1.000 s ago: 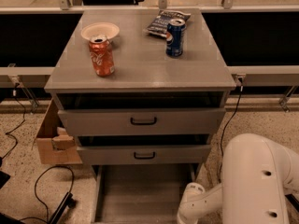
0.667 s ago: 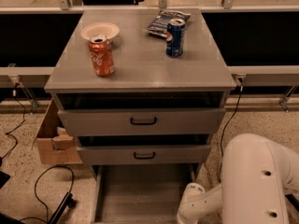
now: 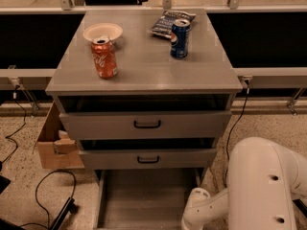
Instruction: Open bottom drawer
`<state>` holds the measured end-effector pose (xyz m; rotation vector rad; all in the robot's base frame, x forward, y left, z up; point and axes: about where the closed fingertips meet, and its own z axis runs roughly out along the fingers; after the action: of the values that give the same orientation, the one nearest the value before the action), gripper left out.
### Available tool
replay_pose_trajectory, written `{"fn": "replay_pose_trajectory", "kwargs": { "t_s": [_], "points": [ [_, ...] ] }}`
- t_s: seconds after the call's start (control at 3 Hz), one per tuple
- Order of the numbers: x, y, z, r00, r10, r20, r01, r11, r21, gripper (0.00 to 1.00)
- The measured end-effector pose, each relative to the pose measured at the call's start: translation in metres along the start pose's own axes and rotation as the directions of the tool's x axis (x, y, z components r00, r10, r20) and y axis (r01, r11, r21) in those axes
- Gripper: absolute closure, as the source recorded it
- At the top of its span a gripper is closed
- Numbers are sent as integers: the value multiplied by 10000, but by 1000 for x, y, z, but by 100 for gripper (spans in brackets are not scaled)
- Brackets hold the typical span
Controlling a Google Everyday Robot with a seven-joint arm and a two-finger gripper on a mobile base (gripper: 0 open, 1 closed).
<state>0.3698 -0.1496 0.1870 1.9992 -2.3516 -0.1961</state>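
Already the bottom drawer stands pulled well out of the cabinet. Its plain grey tray lies bare, and its front panel and handle fall below the lower edge, unseen.

The gripper is out of sight too. The white robot arm ends in a wrist that dips past that edge at the tray's right front corner, so the gripper must hang just beyond it. Whether it holds the handle, or how wide its fingers stand, I cannot tell.

Up and to the left of the wrist sit the middle drawer and, above it, the top drawer, both closed. Farther up on the cabinet top are a Coca-Cola can, a paper bowl, a Pepsi can and a crisp bag. A cardboard box stands on the floor well to the left.

Empty, the drawer should be light and stiff and run along its slides only. The handle is probably the best place to hold it, with a straight pull.
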Motion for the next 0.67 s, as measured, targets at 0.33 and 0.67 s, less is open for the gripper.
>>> {"fn": "replay_pose_trajectory", "kwargs": {
  "t_s": [0.33,0.67],
  "points": [
    [0,0,0,10000,0,0,0,10000,0,81],
    [0,0,0,10000,0,0,0,10000,-1,59]
  ]
}}
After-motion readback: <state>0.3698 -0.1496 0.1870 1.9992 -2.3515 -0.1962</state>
